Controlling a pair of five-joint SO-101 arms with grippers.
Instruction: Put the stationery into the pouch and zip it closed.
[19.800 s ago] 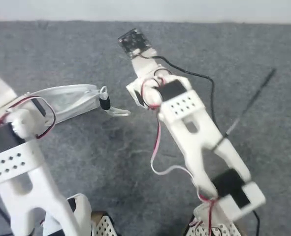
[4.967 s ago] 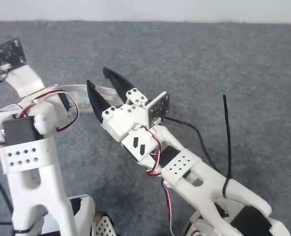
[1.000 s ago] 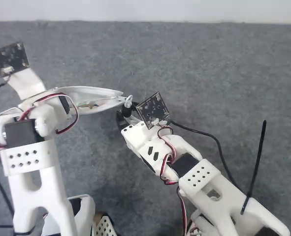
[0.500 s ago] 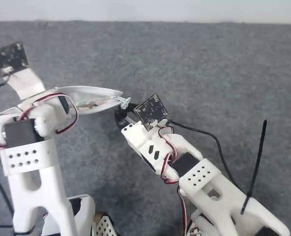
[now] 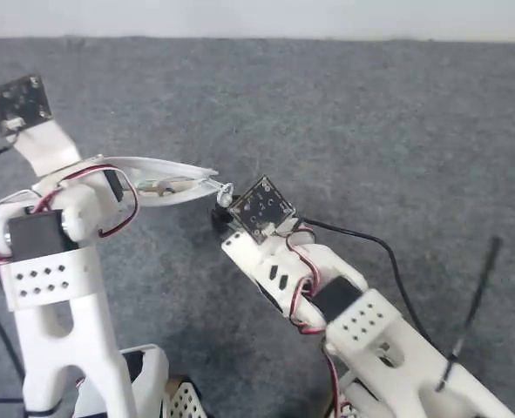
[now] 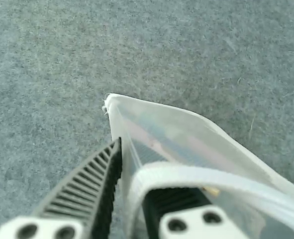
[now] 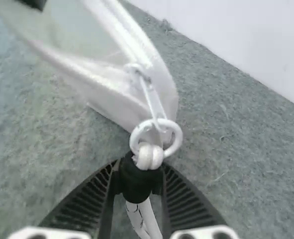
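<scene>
Grey carpet (image 5: 370, 113) underneath, and you're on the zipping step I'd say: pouch (image 5: 166, 174) at 10 o'clock pinched in your left gripper (image 6: 129, 172), right gripper (image 7: 137, 186) clamped on the zip pull (image 7: 154, 133), so next tug gently toward 4 o'clock.

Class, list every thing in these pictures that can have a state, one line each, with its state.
left gripper: shut on one end of the pouch.
right gripper: shut on the zip pull's black toggle.
pouch: held by one end, between the two arms.
zip slider: at the pouch's end nearest the right gripper.
stationery: inside the pouch.
</scene>
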